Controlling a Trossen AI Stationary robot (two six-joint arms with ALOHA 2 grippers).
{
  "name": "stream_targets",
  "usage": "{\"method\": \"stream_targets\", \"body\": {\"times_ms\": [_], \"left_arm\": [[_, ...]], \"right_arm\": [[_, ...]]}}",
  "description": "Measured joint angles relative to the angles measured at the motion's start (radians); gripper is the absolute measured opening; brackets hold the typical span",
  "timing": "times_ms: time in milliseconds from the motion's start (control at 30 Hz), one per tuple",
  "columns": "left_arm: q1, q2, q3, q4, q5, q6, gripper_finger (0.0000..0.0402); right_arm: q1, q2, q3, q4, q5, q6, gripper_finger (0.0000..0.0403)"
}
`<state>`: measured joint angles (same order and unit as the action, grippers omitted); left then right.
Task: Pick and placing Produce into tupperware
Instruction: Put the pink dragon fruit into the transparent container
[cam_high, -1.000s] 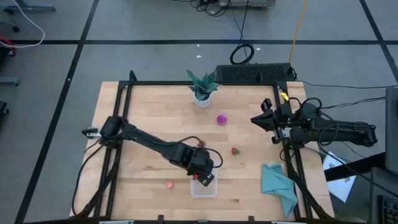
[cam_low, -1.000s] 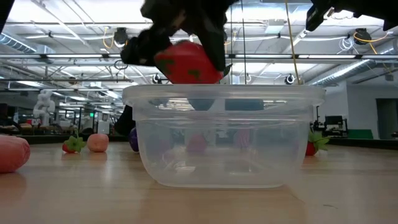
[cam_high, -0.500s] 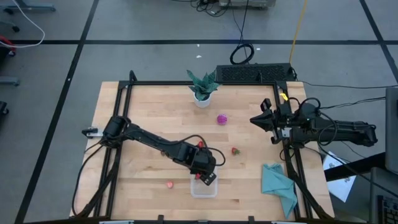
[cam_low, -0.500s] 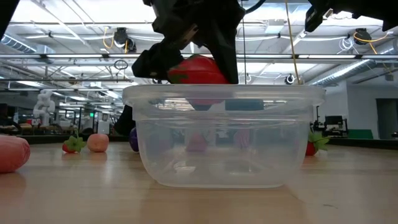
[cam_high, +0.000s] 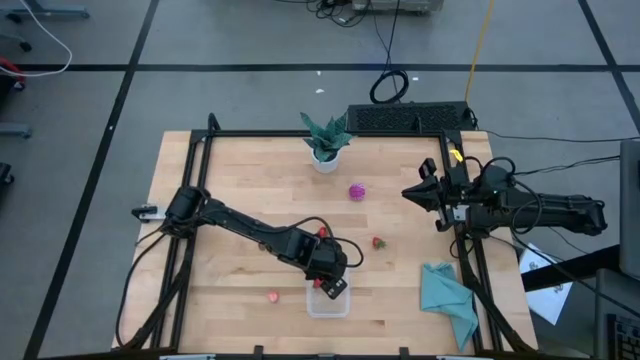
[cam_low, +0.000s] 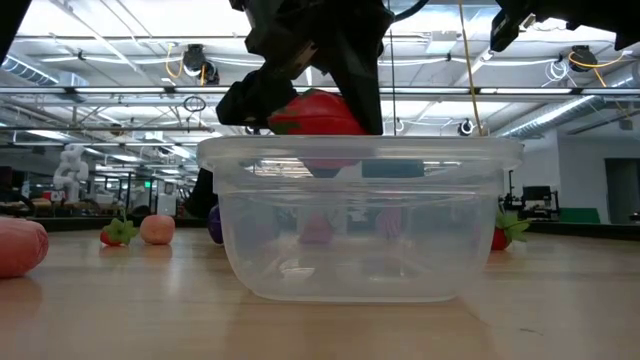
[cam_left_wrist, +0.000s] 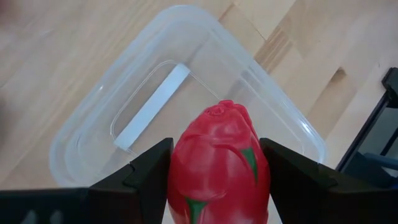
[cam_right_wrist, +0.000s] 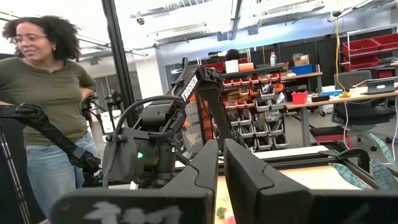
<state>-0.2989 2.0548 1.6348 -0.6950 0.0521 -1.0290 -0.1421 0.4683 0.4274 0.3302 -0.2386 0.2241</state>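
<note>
Above the clear rectangular plastic tupperware (cam_left_wrist: 93, 130), the left gripper (cam_left_wrist: 214, 171) pinches a red toy fruit with green markings (cam_left_wrist: 217, 165), its long axis pointing down into the container. Five more small produce pieces lie around: magenta (cam_high: 356, 191), red (cam_high: 378, 242), pinkish (cam_high: 273, 296), peach-coloured, another red (cam_high: 322, 232). The right gripper (cam_high: 412, 192), fingers nearly together, waits at the table's right edge near a teal cloth (cam_high: 447, 297).

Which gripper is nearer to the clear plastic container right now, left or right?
Left. The left gripper is directly over the tupperware, fingers shut on the red produce piece. The right gripper waits far off by the table's right edge, holding nothing.
</note>
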Motion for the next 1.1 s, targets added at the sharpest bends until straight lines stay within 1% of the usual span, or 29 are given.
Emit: {"method": "stream_targets", "body": {"times_ms": [600,833,1100], "left_arm": [[0.0,0.001,0.0,0.012,-0.001,0.001,0.023],[-0.006,0.001,-0.002,0.011,-0.054,-0.029,0.023],[-0.012,0.001,-0.002,0.011,-0.061,-0.056,0.023]], "right_arm": [[0.0,0.0,0.0,0.0,0.0,0.0,0.0018],[0.0,0.0,0.0,0.0,0.0,0.0,0.0018],[0.0,0.0,0.0,0.0,0.0,0.0,0.0018]]}}
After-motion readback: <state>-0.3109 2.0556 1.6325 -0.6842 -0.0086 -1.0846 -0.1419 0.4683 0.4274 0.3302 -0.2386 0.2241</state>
